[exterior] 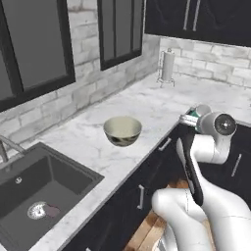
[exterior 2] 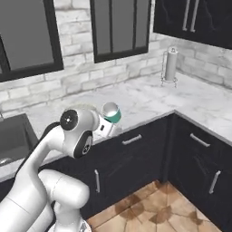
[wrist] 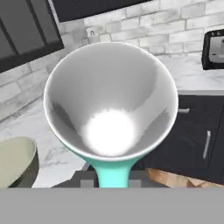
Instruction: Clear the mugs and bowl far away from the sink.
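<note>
A: Where is there open room around the gripper (exterior 2: 106,128)?

B: It hangs just past the counter's (exterior: 147,105) front edge; bare marble runs ahead to the brick wall, with the paper towel holder (exterior: 167,67) far beyond.

A: Shapes and surfaces?

B: A glossy olive-beige bowl (exterior: 122,130) sits to the gripper's left, and the matte black sink (exterior: 34,188) lies farther left still.

A: And the grip?

B: Narrowly closed on the teal mug (wrist: 110,109), its flared white inside facing the hand camera.
</note>
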